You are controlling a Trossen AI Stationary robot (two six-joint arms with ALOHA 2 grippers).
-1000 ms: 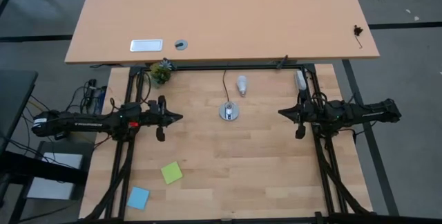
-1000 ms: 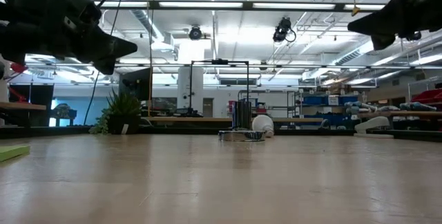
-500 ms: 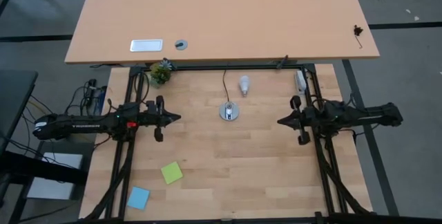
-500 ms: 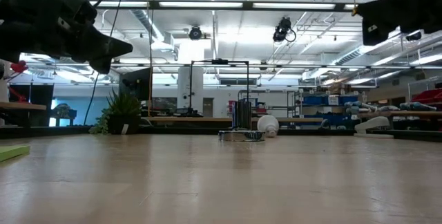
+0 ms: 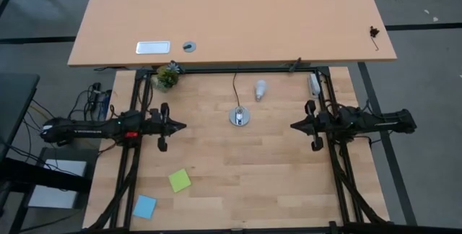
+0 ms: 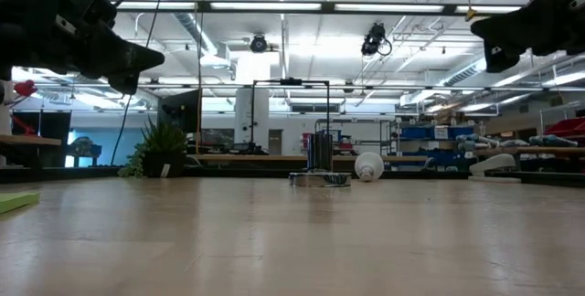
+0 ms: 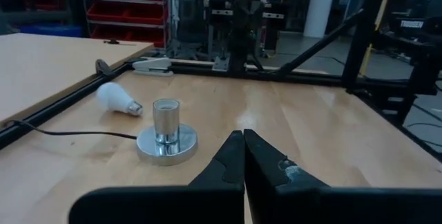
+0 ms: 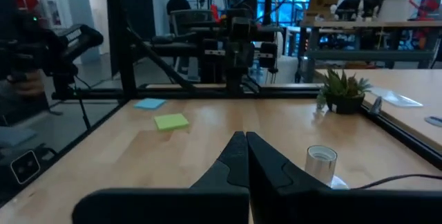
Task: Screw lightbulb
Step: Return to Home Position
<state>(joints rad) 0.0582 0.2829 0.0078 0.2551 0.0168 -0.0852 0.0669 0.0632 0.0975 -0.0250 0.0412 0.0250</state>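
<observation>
Lying on its side on the wooden table (image 5: 245,183), the lightbulb (image 5: 260,89) rests out of the socket (image 5: 239,116), just beside it on the back-rail side; its long axis runs roughly from the rail toward the socket, the screw base apparently at the socket end; both arms hang above the table at opposite sides, tips facing the middle; the left gripper (image 5: 180,126) has its 2 fingers (image 7: 224,165) pressed together on nothing; the right gripper (image 5: 293,126) likewise, its fingers (image 8: 231,158) meeting in a seam; the lightbulb lies between the 2 grippers, ahead of each and off toward the rail, well apart from both; the right arm looks nearer, so any fresh pick-up would probably fall to it.
</observation>
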